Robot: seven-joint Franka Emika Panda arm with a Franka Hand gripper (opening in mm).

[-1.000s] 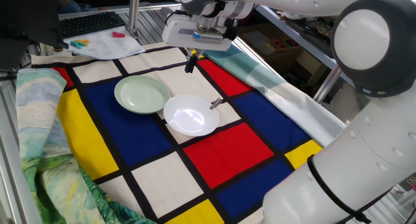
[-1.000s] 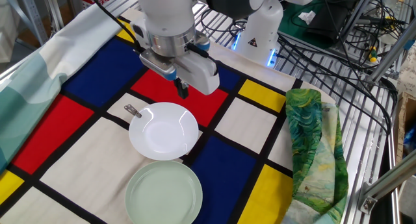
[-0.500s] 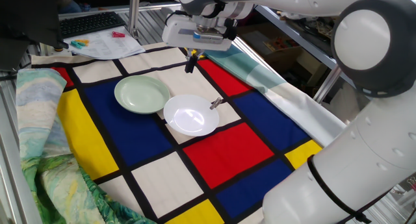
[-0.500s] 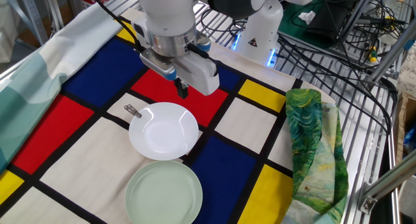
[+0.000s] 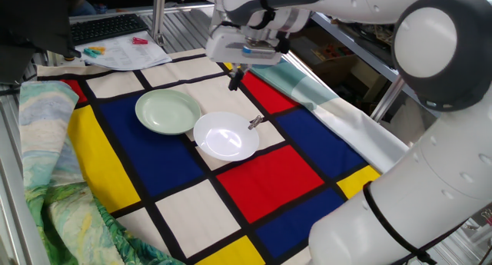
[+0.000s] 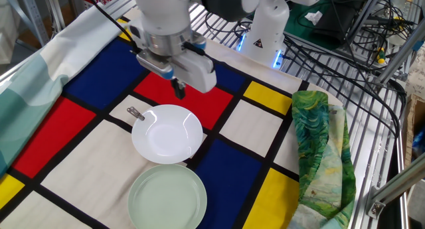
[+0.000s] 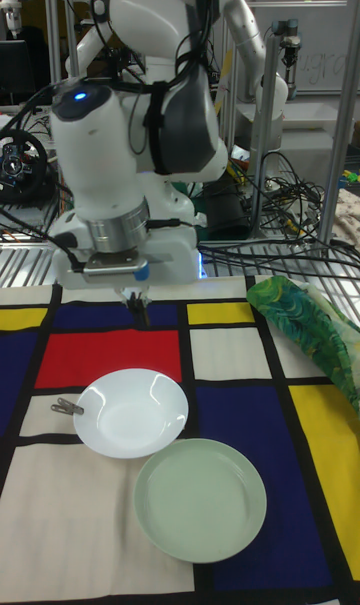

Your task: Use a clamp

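Note:
The clamp point(image 5: 255, 122) point(image 6: 135, 113) point(image 7: 67, 406) is a tiny dark clip with silvery arms, clipped onto the rim of the white plate point(image 5: 225, 137) point(image 6: 167, 133) point(image 7: 132, 411). My gripper point(image 5: 235, 81) point(image 6: 178, 91) point(image 7: 142, 314) hangs above the cloth beyond the plate, apart from the clamp. Its black fingers are pressed together with nothing between them, pointing down over a red square.
A pale green plate point(image 5: 168, 111) point(image 6: 167, 197) point(image 7: 200, 500) touches the white plate. A green patterned cloth point(image 6: 320, 152) point(image 7: 310, 331) lies at the table's edge. Papers and a keyboard point(image 5: 108, 28) sit at the far end. The robot base point(image 6: 265, 30) stands behind.
My gripper has shifted sideways above the cloth, toward the side where the clamp lies. The clamp and both plates have not moved.

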